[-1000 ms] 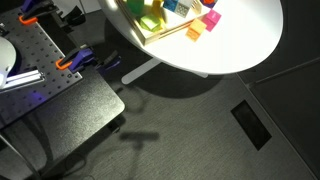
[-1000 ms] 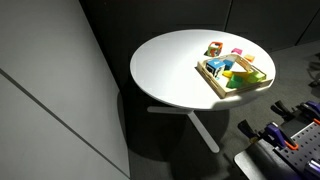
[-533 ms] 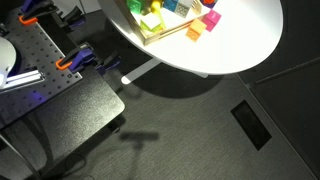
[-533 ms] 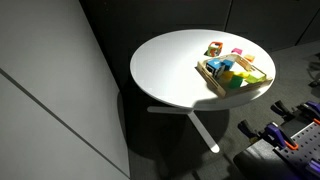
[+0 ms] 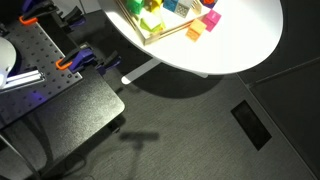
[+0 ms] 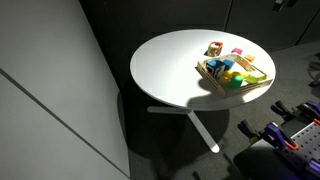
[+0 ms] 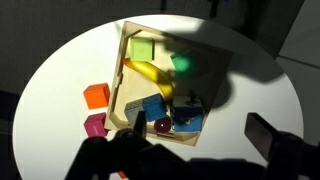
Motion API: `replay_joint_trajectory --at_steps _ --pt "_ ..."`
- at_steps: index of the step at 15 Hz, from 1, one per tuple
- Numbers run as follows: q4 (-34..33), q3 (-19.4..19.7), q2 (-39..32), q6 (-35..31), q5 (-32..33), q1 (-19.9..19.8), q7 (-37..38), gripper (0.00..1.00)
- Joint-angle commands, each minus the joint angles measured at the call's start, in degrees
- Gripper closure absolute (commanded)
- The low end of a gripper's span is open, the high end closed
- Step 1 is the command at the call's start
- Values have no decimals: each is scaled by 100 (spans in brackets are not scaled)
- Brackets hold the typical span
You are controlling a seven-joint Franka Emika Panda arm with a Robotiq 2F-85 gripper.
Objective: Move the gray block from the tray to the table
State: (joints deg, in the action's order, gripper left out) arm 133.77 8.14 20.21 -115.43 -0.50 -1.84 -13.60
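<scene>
The tray [image 7: 122, 72] lies on the round white table [image 7: 60, 90] and holds several blocks. The gray block [image 7: 188, 104] sits near the tray's lower end, in shadow, beside blue blocks [image 7: 150, 108] and a dark red ball [image 7: 162, 126]. A green block [image 7: 140, 48], another green block [image 7: 183, 65] and a yellow banana [image 7: 150, 72] fill the rest. My gripper [image 7: 200, 128] hovers above that end of the tray, open and empty, with its fingers [image 7: 262, 134] wide apart. Both exterior views show the tray [image 5: 165, 33] [image 6: 215, 88], but only part of the arm.
An orange block [image 7: 96, 96] and a magenta block [image 7: 96, 125] lie on the table beside the tray. Off the table stand a gray perforated plate [image 5: 30, 60] with orange clamps and a black square surface [image 5: 70, 110]. A vent [image 5: 250, 125] is in the floor.
A shadow has spread over part of the tray in one exterior view. The blocks have not moved.
</scene>
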Motion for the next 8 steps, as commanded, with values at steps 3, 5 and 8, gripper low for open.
replay_joint_trajectory --at_steps 3,5,8 --pt "-12 -40 -27 13 -16 -62 -10 0" --pt "-12 -40 -27 13 -16 -65 -9 0" --pt "-40 -61 -115 32 19 -71 48 0"
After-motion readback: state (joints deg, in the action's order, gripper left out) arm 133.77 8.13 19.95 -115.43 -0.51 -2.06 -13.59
